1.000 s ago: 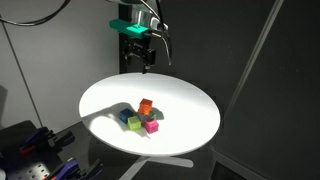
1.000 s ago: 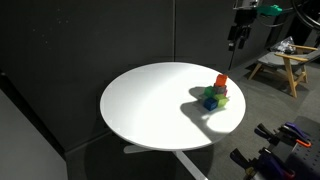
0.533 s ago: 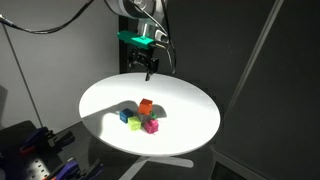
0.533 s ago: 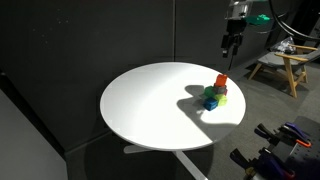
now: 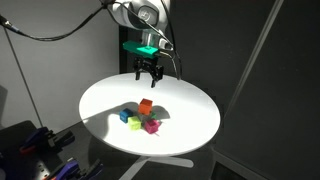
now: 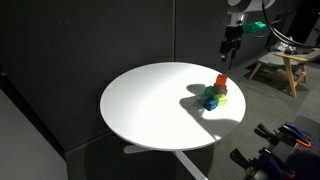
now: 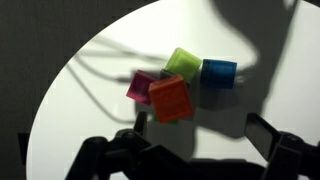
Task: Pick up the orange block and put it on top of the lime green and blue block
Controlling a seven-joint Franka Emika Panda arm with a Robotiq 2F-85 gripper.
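Observation:
The orange block (image 5: 146, 105) (image 6: 221, 81) (image 7: 171, 99) sits highest in a tight cluster of cubes on the round white table (image 5: 190, 100), resting on other cubes. The lime green block (image 7: 182, 64) (image 5: 135, 124) and the blue block (image 7: 218, 73) (image 6: 209, 102) lie side by side on the table, touching the cluster. My gripper (image 5: 148, 72) (image 6: 227, 50) (image 7: 200, 140) hangs above the table behind the cluster, open and empty, its two fingers spread wide at the bottom of the wrist view.
A magenta-pink cube (image 7: 142, 87) (image 5: 152, 126) lies lower than the orange block, and a grey cube (image 5: 158, 115) is in the cluster. A wooden armchair (image 6: 280, 65) stands beyond the table. Dark curtains surround the scene.
My gripper has come down from high above the table's far edge toward the cluster, still open. The blocks have not moved.

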